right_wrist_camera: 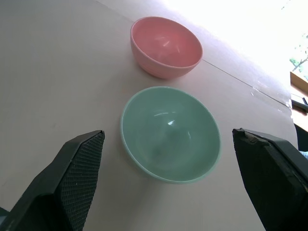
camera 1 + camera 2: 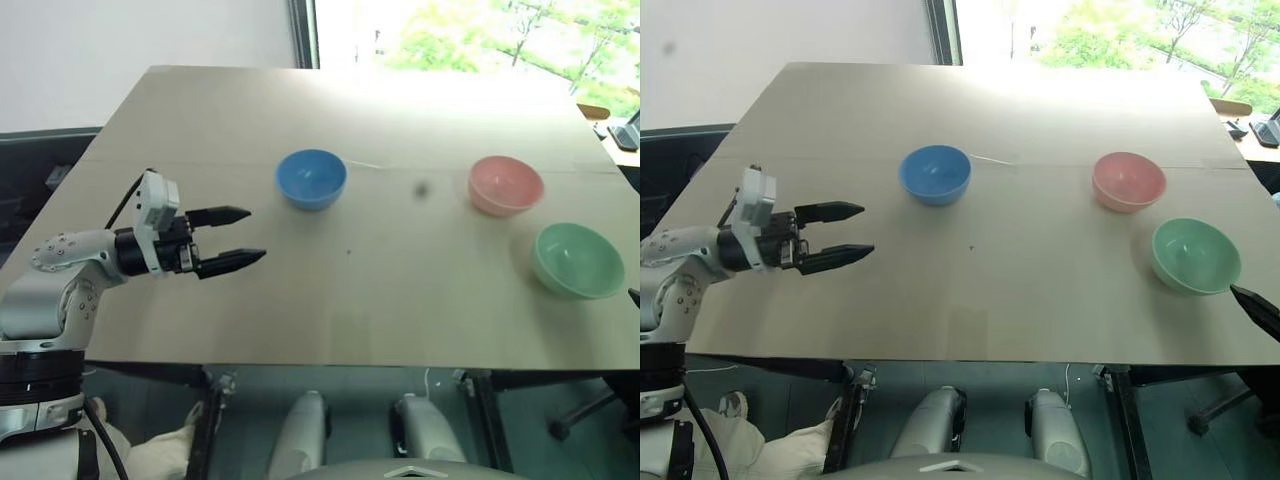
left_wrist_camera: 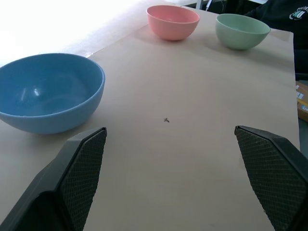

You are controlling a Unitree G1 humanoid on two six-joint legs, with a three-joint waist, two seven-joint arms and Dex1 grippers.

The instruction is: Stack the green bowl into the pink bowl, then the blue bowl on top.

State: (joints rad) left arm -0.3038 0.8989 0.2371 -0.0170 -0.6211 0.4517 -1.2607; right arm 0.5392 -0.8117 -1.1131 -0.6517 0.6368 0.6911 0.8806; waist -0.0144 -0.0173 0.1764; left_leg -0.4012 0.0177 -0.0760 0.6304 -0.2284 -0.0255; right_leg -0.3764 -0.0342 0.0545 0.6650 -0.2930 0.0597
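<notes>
Overhead, three bowls apart (right claw [image 1: 166, 185] open)

You will find almost nothing to read here. The green bowl [image 1: 169, 134], the pink bowl [image 1: 166, 46] and the blue bowl [image 3: 49, 91] are all plain, with no label, brand or number on them, and the desk [image 2: 400, 300] carries no print or sign. The one mark you may notice is a small white logo or lettering on a dark garment [image 3: 293, 17] beyond the far edge of the desk in the left wrist view, but it is too small and cut off for you to make out any letters.
</notes>
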